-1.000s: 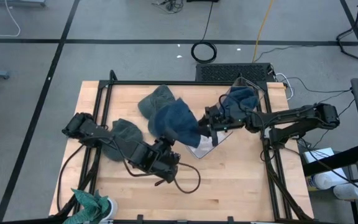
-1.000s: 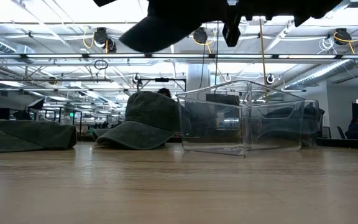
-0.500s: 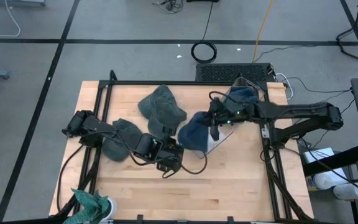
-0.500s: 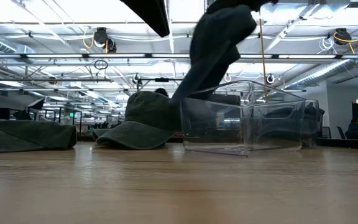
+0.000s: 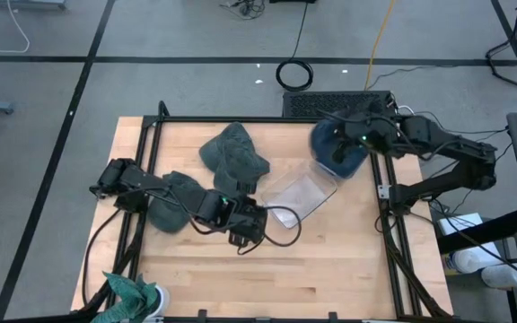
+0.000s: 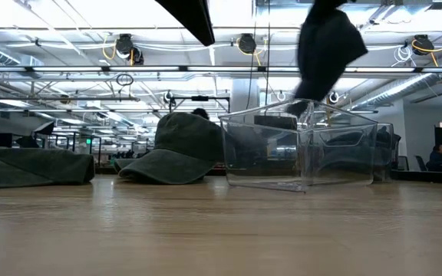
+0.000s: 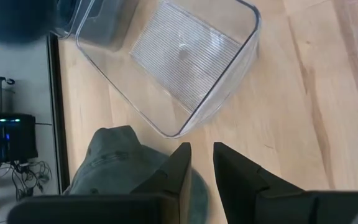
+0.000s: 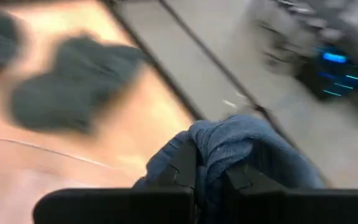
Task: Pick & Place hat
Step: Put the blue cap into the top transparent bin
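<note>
1. Far left of the worktop (image 5: 330, 269): a grey-green hat (image 5: 170, 199) lies flat near the left edge, untouched.
2. The left claw (image 5: 243, 229) hovers well above the table around the middle, just beside the clear bin (image 5: 296, 197). Its fingers (image 7: 174, 171) are parted only a sliver and hold nothing. A second ago it had the blue hat; half a second ago it had already let go.
3. Another grey-green hat (image 5: 233, 154) rests toward the back edge, brim pointing roughly at the front.
4. The clear bin is empty now; half a second ago the hat hung over its left end.
5. Big change: the blue hat (image 5: 339, 146) got handed across and has swung right, and is now up in the air over the back right corner, above the far end of the bin.
6. The right claw (image 5: 359, 136) is clamped tight on a fold of the hat. It hangs bunched, long axis roughly vertical in the low view, lower end drooping toward the bin. I can't tell which way the brim faces.
7. My guess: handover done, drop-off next.
</note>
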Tool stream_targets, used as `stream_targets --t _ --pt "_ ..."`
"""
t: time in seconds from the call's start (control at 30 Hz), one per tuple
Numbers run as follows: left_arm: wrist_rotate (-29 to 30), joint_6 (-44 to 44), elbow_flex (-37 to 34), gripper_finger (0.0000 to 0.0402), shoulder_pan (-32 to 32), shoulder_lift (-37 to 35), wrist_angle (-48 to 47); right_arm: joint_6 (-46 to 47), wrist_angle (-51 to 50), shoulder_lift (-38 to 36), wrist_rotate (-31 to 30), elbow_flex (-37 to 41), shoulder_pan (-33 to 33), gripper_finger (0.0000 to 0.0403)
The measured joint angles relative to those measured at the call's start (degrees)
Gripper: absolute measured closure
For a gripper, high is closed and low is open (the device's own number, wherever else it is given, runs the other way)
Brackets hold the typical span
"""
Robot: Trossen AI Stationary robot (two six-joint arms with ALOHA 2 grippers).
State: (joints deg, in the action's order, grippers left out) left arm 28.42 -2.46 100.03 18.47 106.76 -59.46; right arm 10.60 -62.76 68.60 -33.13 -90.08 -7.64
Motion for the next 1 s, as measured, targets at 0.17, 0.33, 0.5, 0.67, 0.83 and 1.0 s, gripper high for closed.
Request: stream_targets --t 0.17,0.33,0.5,0.67,0.83,1.0 --pt "-0.02 -0.24 0.0 0.0325 -0.84 0.0 0.0 -3.08 -6.39 0.08 -9.72 0.02 -4.03 0.0395" --pt "-0.04 -0.17 0.0 0.0325 -1.98 0.0 0.15 -18.35 -3.65 0.13 -14.98 1.8 -8.06 0.0395" --pt "-0.05 -0.07 0.0 0.0325 -3.22 0.0 0.2 -35.09 3.98 0.08 -10.25 4.88 -11.46 0.0395" --pt "-0.42 1.24 0.0 0.0325 -4.08 -0.02 0.2 -42.75 2.49 0.11 10.26 5.57 -11.36 0.0395" --pt "-2.27 1.51 0.0 0.0325 -4.2 -0.01 0.2 -40.62 -5.45 0.11 12.1 5.56 -11.43 0.0396" --pt "-3.17 2.66 0.0 0.0325 -4.18 0.0 0.19 -36.77 -13.02 -0.12 8.77 5.57 -10.53 0.0396"
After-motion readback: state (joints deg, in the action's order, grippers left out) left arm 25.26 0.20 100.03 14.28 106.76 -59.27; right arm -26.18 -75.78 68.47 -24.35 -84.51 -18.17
